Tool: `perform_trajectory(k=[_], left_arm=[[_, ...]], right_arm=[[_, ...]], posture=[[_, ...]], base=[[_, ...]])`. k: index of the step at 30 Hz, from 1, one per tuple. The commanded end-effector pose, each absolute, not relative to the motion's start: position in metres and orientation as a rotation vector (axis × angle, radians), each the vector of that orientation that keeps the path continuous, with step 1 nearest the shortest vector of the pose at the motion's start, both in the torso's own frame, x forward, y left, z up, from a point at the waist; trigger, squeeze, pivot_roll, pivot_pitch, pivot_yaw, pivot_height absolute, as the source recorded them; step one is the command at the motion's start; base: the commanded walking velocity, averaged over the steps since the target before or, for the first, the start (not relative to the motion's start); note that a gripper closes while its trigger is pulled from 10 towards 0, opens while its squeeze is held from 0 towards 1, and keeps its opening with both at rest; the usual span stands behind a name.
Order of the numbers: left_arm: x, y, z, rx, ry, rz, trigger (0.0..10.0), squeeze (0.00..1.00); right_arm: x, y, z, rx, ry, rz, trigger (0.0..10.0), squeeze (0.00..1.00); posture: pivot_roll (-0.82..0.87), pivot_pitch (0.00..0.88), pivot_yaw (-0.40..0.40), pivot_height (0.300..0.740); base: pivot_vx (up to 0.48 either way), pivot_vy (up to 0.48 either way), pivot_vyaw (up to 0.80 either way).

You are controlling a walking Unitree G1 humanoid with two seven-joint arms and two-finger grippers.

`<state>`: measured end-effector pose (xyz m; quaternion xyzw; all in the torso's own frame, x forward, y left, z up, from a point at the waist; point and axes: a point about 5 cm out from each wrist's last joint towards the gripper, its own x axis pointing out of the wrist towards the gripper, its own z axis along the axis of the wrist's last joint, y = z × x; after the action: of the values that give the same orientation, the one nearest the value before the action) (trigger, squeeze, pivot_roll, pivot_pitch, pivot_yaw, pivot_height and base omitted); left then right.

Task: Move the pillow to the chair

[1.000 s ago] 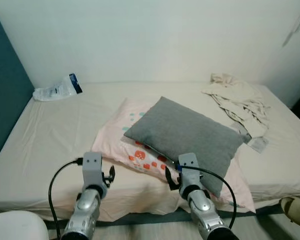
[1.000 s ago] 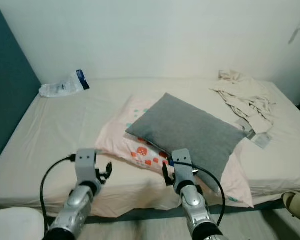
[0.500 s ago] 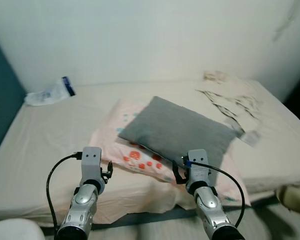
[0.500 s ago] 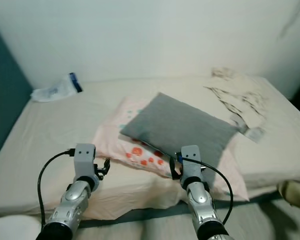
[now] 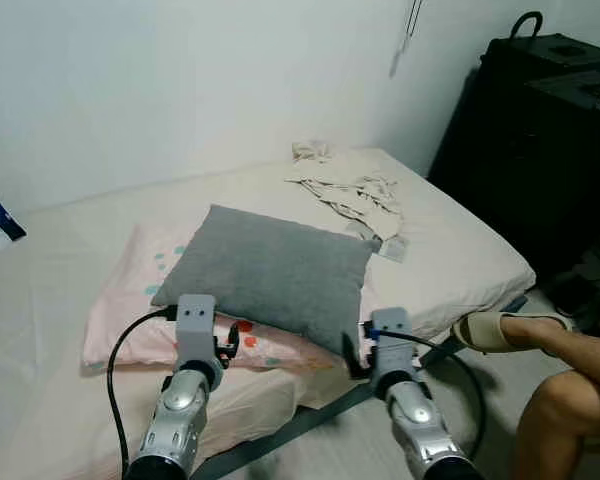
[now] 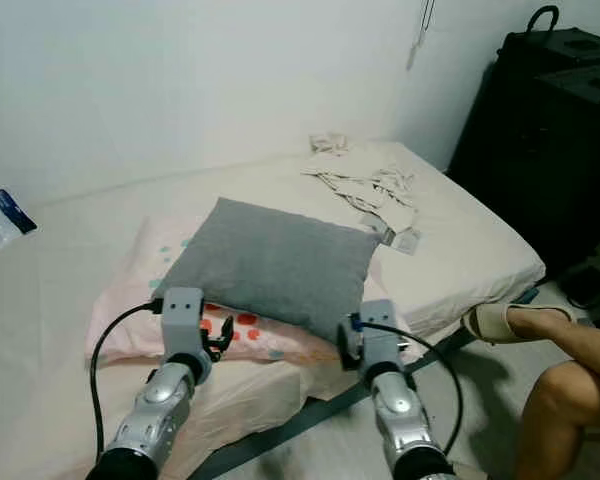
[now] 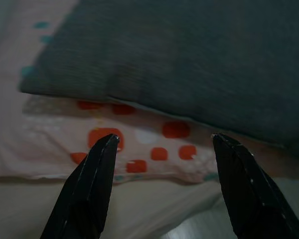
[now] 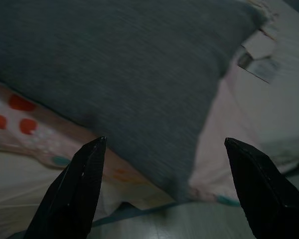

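Grey rectangular fabric pillow (image 5: 270,272): atop pink spotted pillow (image 5: 140,325). Left gripper (image 7: 162,144) and right gripper (image 8: 164,149): fingers spread, near grey pillow's front edge.

I count two pillows on the bed (image 5: 460,255): one grey pillow (image 5: 270,272) lying on top of one pink pillow with red and teal spots (image 5: 145,325), both toward the bed's near edge. One heap of crumpled beige cloth (image 5: 345,190) sits near the bed's far right corner, with one small tag-like scrap (image 5: 392,247) just beside it. One plastic packet (image 6: 2,220) lies at the bed's far left edge. I have two grippers: my left gripper (image 7: 162,144) and my right gripper (image 8: 164,149), each with two black fingers spread apart. One dark cabinet (image 5: 550,140) stands off the bed's right edge. One person's legs (image 5: 560,385) show at the right, with one slipper (image 5: 485,330).
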<state>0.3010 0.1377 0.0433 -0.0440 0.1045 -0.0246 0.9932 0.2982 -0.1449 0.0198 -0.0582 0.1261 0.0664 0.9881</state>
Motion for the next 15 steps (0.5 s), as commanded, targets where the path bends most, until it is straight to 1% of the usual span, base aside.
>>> perform_trajectory(k=[1,3,7,15], left_arm=[[0.2981,0.1378,0.0423,-0.112,0.203,-0.047,10.0,0.00],[0.2981,0.1380,0.0430,-0.119,0.199,-0.048,10.0,0.00],[0.2981,0.1359,0.0441,-0.068,0.199,-0.075,10.0,0.00],[0.2987,0.1343,0.0460,-0.082,0.190,-0.075,10.0,0.00]], right_arm=[[0.2973,-0.1477,0.0175,-0.119,0.272,0.125,10.0,0.00],[0.2972,-0.1479,0.0175,-0.118,0.271,0.124,10.0,0.00],[0.2967,-0.1490,0.0180,-0.103,0.261,0.125,10.0,0.00],[0.2964,-0.1500,0.0179,-0.104,0.259,0.116,10.0,0.00]], posture=[[0.01,0.063,-0.024,0.740],[0.01,0.063,-0.024,0.740],[0.01,0.068,-0.028,0.740],[0.01,0.068,-0.027,0.740]], base=[[0.000,0.000,0.00],[0.000,0.000,0.00],[0.308,0.000,0.00],[0.308,0.000,0.00]])
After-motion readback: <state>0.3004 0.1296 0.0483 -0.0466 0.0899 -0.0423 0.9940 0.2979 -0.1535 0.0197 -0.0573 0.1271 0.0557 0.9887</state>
